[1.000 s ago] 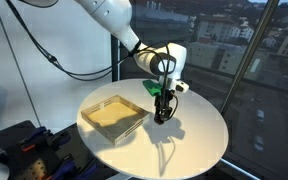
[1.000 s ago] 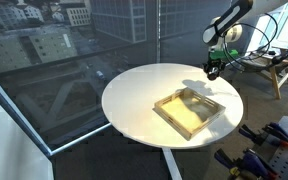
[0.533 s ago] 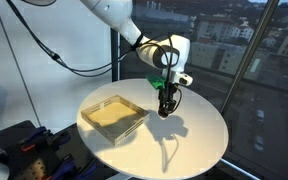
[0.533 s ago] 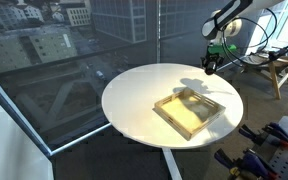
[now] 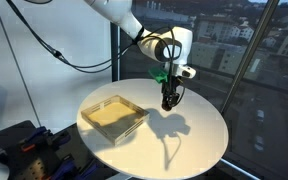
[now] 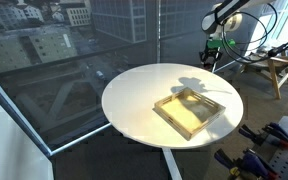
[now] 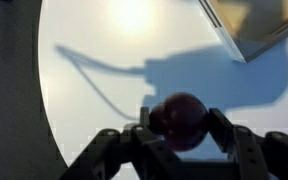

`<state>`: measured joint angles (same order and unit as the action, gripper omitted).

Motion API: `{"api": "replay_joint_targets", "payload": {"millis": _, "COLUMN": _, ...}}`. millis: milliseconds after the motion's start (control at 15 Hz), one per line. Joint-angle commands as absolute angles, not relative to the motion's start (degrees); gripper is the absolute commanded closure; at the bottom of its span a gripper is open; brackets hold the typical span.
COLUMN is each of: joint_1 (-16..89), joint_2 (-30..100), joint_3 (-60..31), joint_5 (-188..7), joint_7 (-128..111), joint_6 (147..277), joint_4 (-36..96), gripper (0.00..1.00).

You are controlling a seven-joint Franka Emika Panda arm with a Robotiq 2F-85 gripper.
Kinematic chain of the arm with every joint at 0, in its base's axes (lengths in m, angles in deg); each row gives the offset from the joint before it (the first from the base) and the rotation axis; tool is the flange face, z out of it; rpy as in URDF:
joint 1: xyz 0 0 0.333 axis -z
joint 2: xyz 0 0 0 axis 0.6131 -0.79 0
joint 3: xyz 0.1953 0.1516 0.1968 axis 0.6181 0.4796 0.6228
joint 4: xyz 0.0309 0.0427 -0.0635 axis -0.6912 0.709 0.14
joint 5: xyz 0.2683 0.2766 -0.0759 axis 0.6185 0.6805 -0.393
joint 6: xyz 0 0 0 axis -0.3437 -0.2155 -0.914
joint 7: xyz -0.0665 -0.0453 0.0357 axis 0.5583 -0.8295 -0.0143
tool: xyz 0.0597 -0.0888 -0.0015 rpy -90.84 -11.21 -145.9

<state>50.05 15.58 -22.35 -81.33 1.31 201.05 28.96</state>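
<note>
Where the wrist view looks down past the fingers (image 7: 227, 135), a dark red ball (image 7: 179, 120) sits between them. The pincer (image 7: 182, 118) pinches it from both sides. The ball is round and glossy, with a faint highlight on top. Whether it is a fruit or a toy: cannot tell. In both exterior views the ball is too small and dark to pick out at the pincer tip.

Ball and pincer (image 5: 170, 103) hang above the table (image 5: 189, 140), clear of its top. The pincer points straight down. Its shadow (image 5: 176, 126) falls apart from it, at about 6 o'clock. In the wrist view the same shadow (image 7: 214, 75) spreads right behind and around the ball.

Seen in an exterior view, the pincer (image 6: 208, 62) stands at about 1 o'clock of the middle of the table (image 6: 134, 100), toward its rim.

A shallow square tray (image 5: 114, 116), pale yellow, lies flat on the white round table.
- In an exterior view it is near the pincer, at 8 o'clock, not touching.
- From the opposite side the tray (image 6: 189, 110) is at 7 o'clock of the pincer.
- In the wrist view only a corner of the tray (image 7: 254, 25) shows, at 1 o'clock of the ball.

The white arm (image 5: 114, 15) comes in from 10 o'clock. A window (image 5: 244, 40) with city buildings stands behind the table.
</note>
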Motion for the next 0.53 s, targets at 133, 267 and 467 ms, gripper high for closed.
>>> {"api": "replay_joint_targets", "payload": {"millis": 133, "joint_1": 51.18, "joint_2": 17.1, "joint_3": -21.14, "joint_5": -80.07, "joint_7": 0.14, "joint_6": 199.07, "joint_4": 28.03, "gripper": 0.64}}
{"api": "replay_joint_targets", "payload": {"millis": 267, "joint_1": 50.93, "joint_2": 17.21, "joint_3": -21.0, "joint_5": -80.27, "joint_7": 0.1, "joint_6": 199.11, "joint_4": 28.19, "gripper": 0.64}}
{"api": "replay_joint_targets", "payload": {"millis": 467, "joint_1": 50.51, "joint_2": 17.62, "joint_3": -20.55, "joint_5": -80.48, "joint_7": -0.13, "joint_6": 199.28, "joint_4": 28.79, "gripper": 0.64}}
